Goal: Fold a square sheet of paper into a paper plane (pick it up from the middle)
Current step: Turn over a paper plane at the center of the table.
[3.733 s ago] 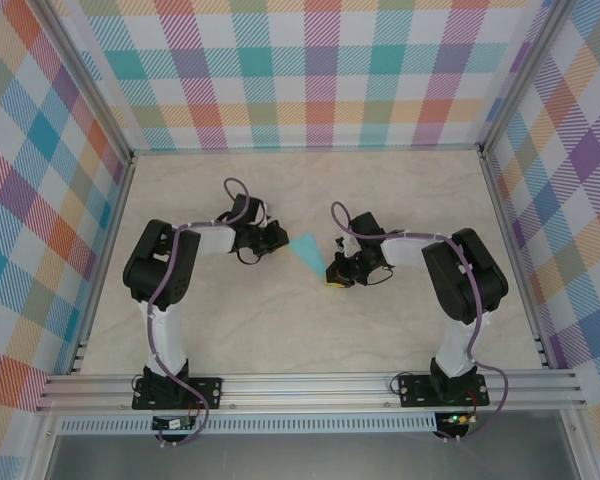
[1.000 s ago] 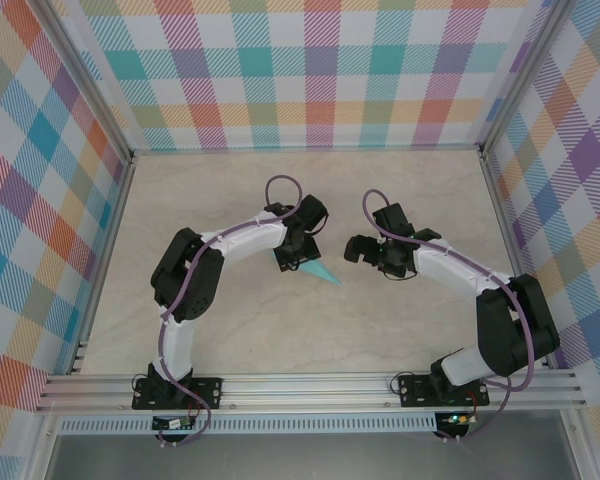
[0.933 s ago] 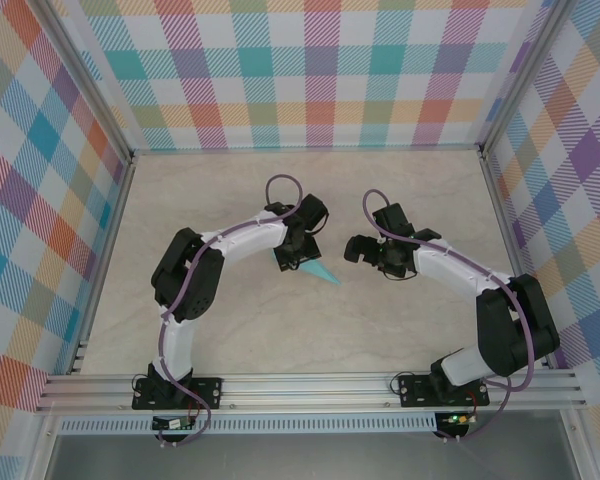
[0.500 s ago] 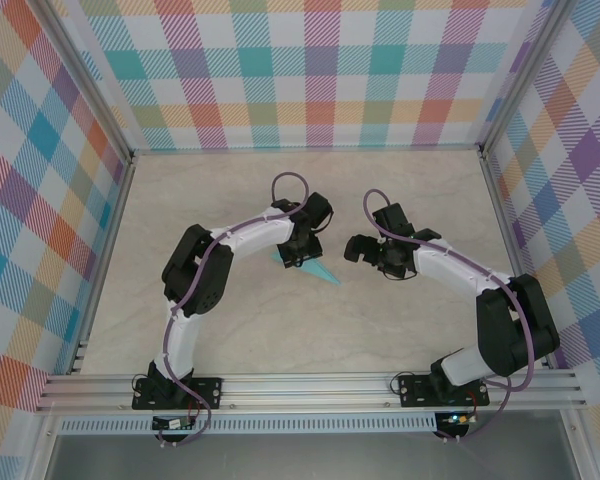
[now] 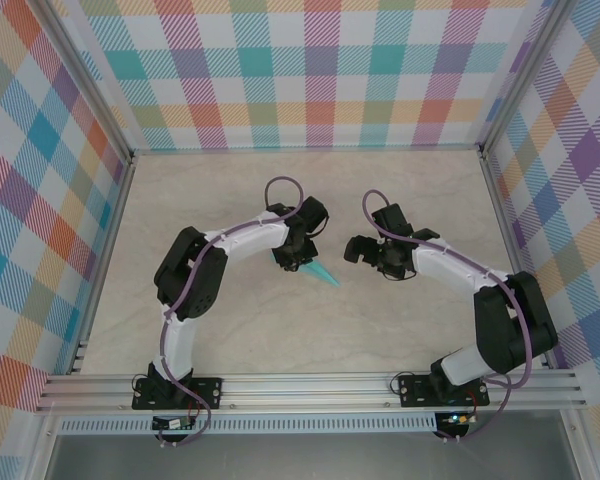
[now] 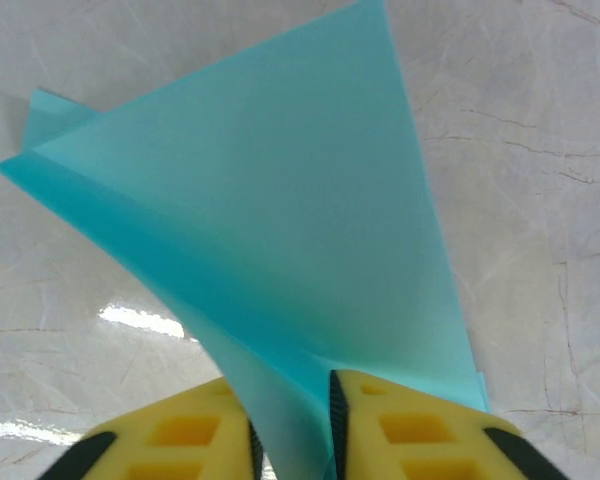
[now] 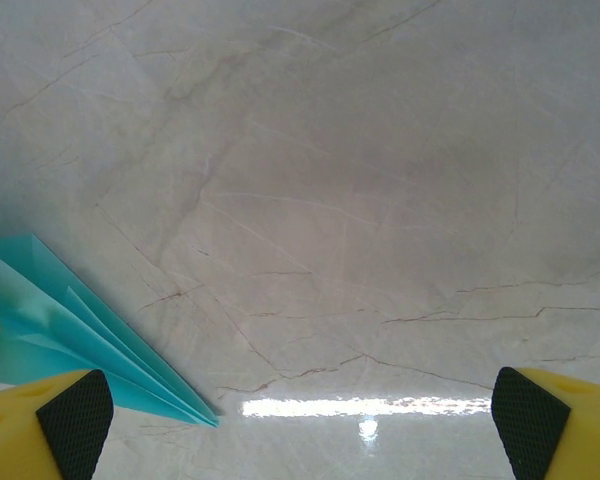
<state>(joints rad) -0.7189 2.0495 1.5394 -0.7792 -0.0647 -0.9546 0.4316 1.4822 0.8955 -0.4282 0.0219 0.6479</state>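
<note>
The sheet is already a narrow turquoise paper plane (image 6: 280,220) with layered wings, so the folding looks essentially finished. At most 1 step seems left: a last crease, or setting it down. The left gripper (image 6: 290,435) pinches it, its 2 yellow fingers narrow on the central fold. From above, the plane's long axis runs diagonally out from that gripper, with the tip pointing away from it. The right gripper (image 7: 302,412) hangs wide and empty, the tip just beside its left finger.
</note>
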